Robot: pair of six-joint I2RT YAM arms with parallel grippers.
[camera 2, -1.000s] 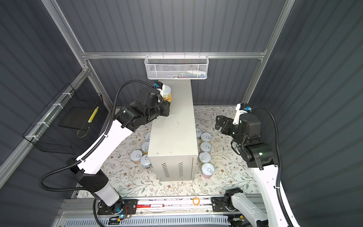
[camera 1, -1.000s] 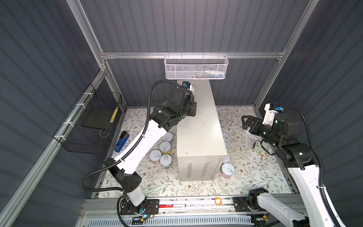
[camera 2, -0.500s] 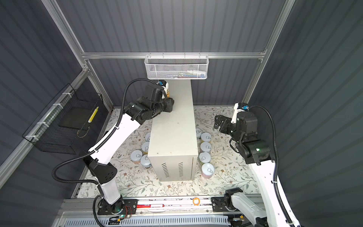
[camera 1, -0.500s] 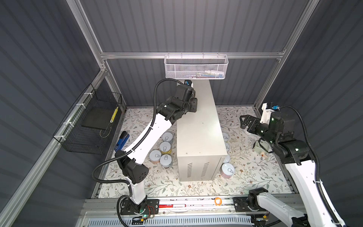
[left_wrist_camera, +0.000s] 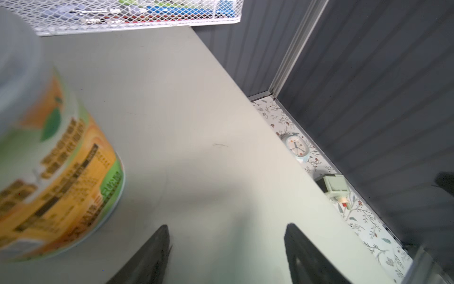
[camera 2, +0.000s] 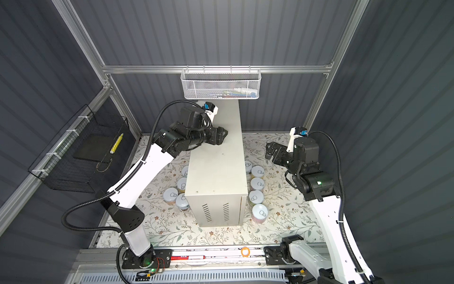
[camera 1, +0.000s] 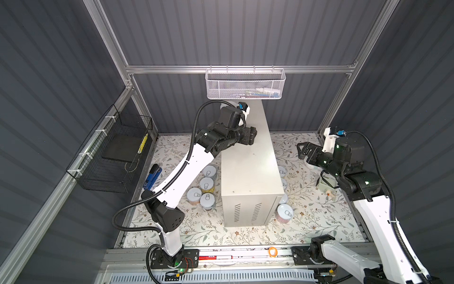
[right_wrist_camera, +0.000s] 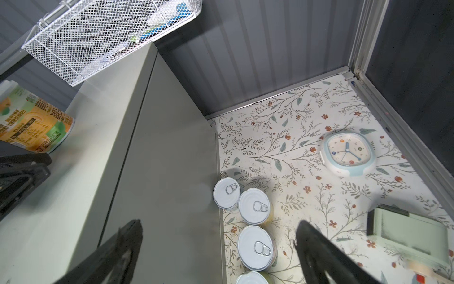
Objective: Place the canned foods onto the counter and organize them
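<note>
Left gripper point(camera 1: 254, 136) hangs over the far half of the bench point(camera 1: 248, 172) in both top views, jaws parted and empty. The right gripper point(camera 1: 299, 151) hovers wide open, holding nothing, above the floral surface point(camera 1: 307, 216) off the bench's right side. We count four cans point(camera 2: 182, 200) upright on that surface left of the bench and five in a row along its right side, the farthest half hidden by the bench edge. The left arm point(camera 2: 140, 174) and the white mesh basket point(camera 2: 221, 86) screen the bench's far end, so the top views barely show what stands there.

From the left wrist, we see the gripper's two fingers point(left_wrist_camera: 157, 248) apart over bare bench top. One orange-labelled can point(left_wrist_camera: 56, 172) stands on the bench just beside them, clear of both, blurred and cut off by the frame edge.

From the right wrist, that can looks sharper, though partly cropped. We count four lids beside the bench wall, the nearest cut off. One clock point(right_wrist_camera: 348, 153) lies on the floral surface.
</note>
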